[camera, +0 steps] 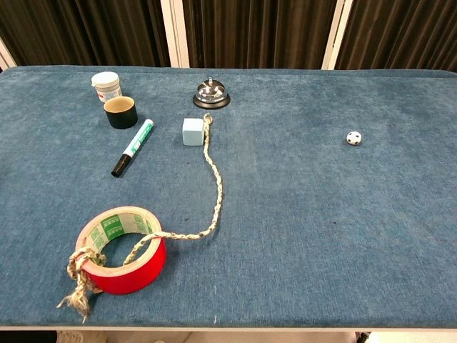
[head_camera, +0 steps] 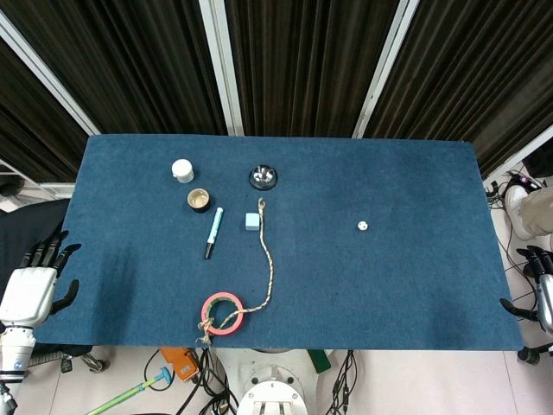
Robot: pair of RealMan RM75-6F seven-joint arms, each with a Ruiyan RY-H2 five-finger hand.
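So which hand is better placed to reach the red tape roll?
Probably the left hand: the red tape roll lies on its half of the table, while the right hand is off the right edge.

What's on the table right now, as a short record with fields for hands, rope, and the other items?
left hand: open, off the table's left edge, holding nothing
right hand: at the right edge, mostly cut off
rope: runs from beside the bell to the red tape roll, tied around it
near rope: pale cube, marker
far left: white jar, dark cup
right side: small ball
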